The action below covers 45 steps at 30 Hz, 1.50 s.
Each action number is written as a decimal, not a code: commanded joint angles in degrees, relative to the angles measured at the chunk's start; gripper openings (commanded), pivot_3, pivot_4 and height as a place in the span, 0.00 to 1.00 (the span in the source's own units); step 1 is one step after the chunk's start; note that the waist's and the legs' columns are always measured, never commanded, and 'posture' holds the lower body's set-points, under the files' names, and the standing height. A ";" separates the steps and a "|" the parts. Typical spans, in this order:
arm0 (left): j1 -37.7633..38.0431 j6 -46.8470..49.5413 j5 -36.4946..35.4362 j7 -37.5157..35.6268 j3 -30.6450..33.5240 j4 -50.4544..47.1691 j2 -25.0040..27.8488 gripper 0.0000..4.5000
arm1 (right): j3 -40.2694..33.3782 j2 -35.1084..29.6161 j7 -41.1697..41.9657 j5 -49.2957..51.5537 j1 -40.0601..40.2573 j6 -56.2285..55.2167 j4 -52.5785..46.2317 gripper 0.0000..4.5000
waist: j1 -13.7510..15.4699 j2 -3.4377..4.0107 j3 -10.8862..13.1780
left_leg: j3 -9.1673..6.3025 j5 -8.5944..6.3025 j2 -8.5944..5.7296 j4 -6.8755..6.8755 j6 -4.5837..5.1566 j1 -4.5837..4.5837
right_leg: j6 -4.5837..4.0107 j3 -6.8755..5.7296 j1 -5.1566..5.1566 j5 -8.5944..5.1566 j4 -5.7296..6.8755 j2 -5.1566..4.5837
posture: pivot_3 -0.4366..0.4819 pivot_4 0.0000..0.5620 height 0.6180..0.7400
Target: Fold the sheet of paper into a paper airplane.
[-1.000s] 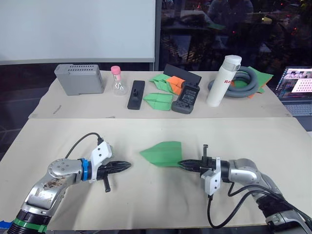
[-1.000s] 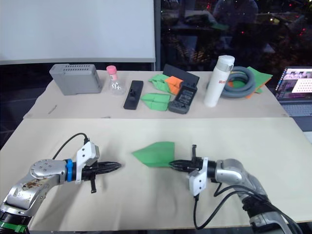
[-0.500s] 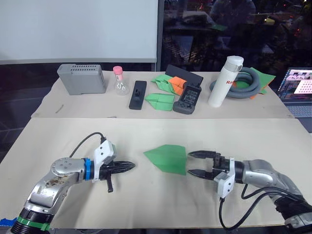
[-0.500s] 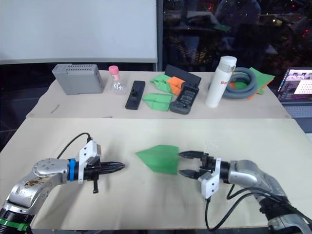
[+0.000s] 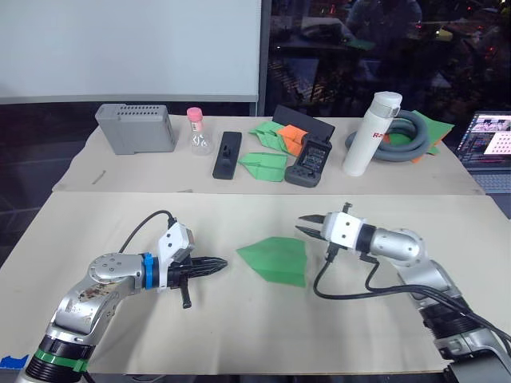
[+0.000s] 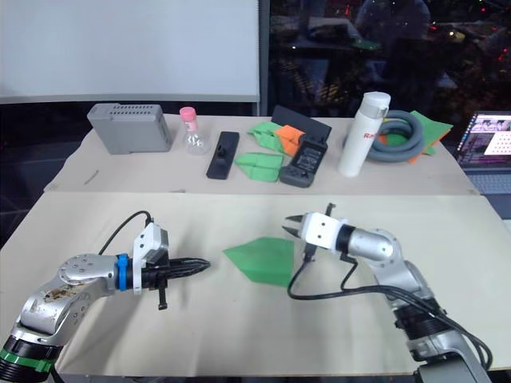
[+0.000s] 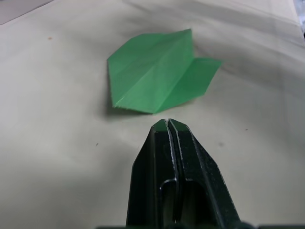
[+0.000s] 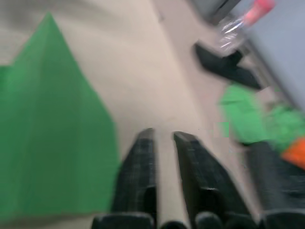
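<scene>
Two black-fingered grippers flank your folded bright green paper airplane [image 5: 275, 258]: the left gripper [image 5: 221, 262], fingers together, points at its nose across bare cloth, the right gripper [image 5: 307, 226], fingers slightly apart, hovers just beyond its blunt end, above the beige cloth-covered table [image 5: 239, 335].
</scene>
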 commanded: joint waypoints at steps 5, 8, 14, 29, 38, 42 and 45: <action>0.65 -1.75 0.95 0.29 0.79 -0.69 0.72 0.00 | 3.77 1.36 5.49 0.78 1.30 8.71 -6.66 0.01 | 0.02 0.00 0.00 | 0.00 0.09 -0.07 0.02 -0.15 -0.03 | 0.01 -0.02 0.00 0.00 -0.04 -0.03 | 0.48 0.27 1.00; 0.73 -1.78 1.02 0.17 0.79 -0.71 0.75 0.00 | 4.64 0.85 7.99 1.71 2.63 11.82 -9.59 0.01 | -0.02 0.00 0.00 | 0.00 0.11 -0.06 0.03 -0.18 -0.03 | 0.01 -0.03 -0.01 0.00 -0.03 0.00 | 0.48 0.27 1.00; 0.36 -1.93 1.11 -0.57 0.65 -0.09 1.06 0.00 | 3.67 -0.05 9.78 2.98 5.39 14.58 -14.45 0.01 | -0.03 0.00 0.00 | 0.00 0.11 -0.04 0.02 -0.18 -0.02 | 0.01 -0.04 -0.02 0.00 0.00 0.03 | 0.48 0.27 1.00; -3.42 2.08 -2.09 -4.57 -3.25 -0.91 -0.11 0.00 | 1.20 0.62 8.20 7.03 7.56 25.38 -22.73 0.01 | 0.20 0.00 0.00 | 0.01 0.13 -0.04 0.04 -0.22 -0.02 | 0.01 -0.06 -0.01 0.00 0.02 0.06 | 0.48 0.27 1.00; -10.12 5.86 -6.46 -5.07 -1.50 1.72 -1.55 0.00 | 1.65 0.74 7.27 9.05 11.62 29.98 -27.40 0.01 | 0.64 -0.02 -0.01 | 0.01 0.11 -0.05 0.14 -0.19 -0.03 | 0.01 -0.07 0.02 0.00 0.02 0.09 | 0.48 0.27 1.00; -12.22 4.30 -3.82 -6.57 -4.16 3.85 -1.37 0.00 | 4.76 1.78 8.05 9.06 11.63 30.03 -26.46 0.01 | 0.56 -0.02 -0.01 | 0.01 0.12 -0.03 0.13 -0.20 -0.03 | 0.01 -0.08 0.01 0.00 0.02 0.16 | 0.48 0.27 1.00; -13.08 3.67 -2.85 -7.66 -5.67 4.47 -1.32 0.00 | 6.12 1.68 8.89 9.26 11.37 30.13 -26.65 0.01 | 0.54 -0.02 -0.01 | 0.01 0.12 -0.04 0.15 -0.19 -0.03 | 0.01 -0.08 0.02 0.00 0.02 0.16 | 0.48 0.27 1.00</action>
